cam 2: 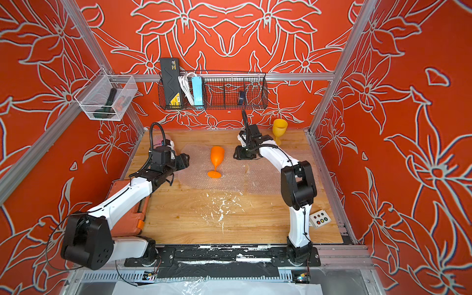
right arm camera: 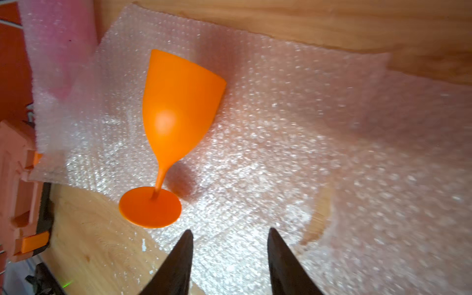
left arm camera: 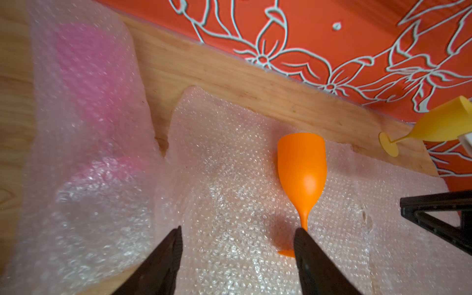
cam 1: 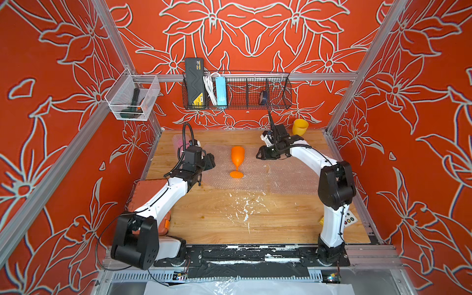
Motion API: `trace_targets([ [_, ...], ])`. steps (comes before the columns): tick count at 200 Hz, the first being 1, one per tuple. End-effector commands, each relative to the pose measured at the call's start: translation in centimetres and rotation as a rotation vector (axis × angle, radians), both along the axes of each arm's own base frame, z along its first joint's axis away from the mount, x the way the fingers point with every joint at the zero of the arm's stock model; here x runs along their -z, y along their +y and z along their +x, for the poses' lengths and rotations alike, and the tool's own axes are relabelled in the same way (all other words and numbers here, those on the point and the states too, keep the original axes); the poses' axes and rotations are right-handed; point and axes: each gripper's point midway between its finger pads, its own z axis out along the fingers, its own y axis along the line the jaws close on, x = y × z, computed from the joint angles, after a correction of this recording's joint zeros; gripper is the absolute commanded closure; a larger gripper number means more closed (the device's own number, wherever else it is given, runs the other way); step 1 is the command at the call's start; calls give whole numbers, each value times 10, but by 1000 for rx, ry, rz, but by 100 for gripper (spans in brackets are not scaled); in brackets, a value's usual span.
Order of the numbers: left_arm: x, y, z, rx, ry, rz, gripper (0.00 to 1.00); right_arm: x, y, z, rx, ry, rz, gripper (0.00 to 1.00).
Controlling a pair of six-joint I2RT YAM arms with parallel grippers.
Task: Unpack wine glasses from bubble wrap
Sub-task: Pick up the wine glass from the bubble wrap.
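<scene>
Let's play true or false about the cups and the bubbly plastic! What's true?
1. The orange glass lies on its side on flat bubble wrap. True.
2. The yellow glass is lying down. False: it stands upright.
3. The pink glass is inside a roll of bubble wrap. True.
4. The left hand holds the orange glass. False: it is open and holds nothing.
5. The right hand is shut. False: it is open.
</scene>
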Motion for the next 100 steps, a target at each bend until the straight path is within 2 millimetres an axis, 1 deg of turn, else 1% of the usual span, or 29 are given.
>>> trace_targets([
  [1,20,-8,-1,30,44,-48,32,14,41,-15,-34,69,92,51],
  [21,26,-7,-5,26,33,-58,32,21,61,-13,-52,71,115,47],
  [48,32,4,-8,-13,29,-46,32,38,79,-9,-77,104,101,47],
  [73,39,11,-8,-28,50,-50,32,53,85,-5,-70,124,90,47],
  [100,49,14,-8,-31,69,-40,32,69,91,-2,-69,152,90,47],
])
